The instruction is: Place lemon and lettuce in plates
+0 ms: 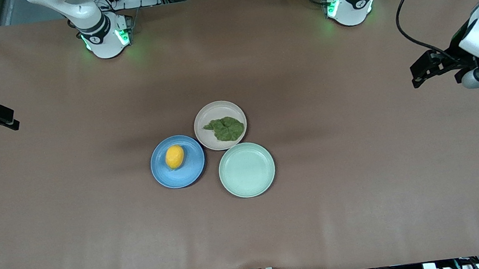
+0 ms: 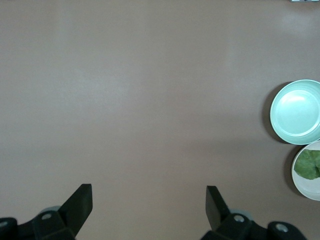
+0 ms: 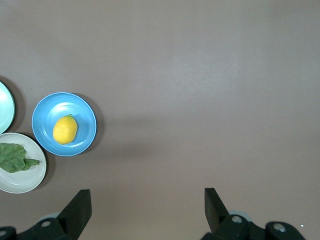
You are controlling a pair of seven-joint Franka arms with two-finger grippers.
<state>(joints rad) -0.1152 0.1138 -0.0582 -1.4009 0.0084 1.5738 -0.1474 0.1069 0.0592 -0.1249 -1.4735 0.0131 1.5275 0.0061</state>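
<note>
Mid-table I see 3 round plates clustered, small oval yellow lemon [image 1: 174,156] resting on matte blue plate [image 1: 190,173], crinkled dark green lettuce leaf [image 1: 224,128] on pale beige-pink plate [image 1: 216,110], mint-green plate [image 1: 246,169] beside them, my left gripper [image 1: 417,76] and right gripper [image 1: 13,121] wide apart, holding nothing, waiting over opposite table ends.

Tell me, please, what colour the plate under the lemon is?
Blue: the lemon lies on the blue plate, clearest in the front view.
</note>
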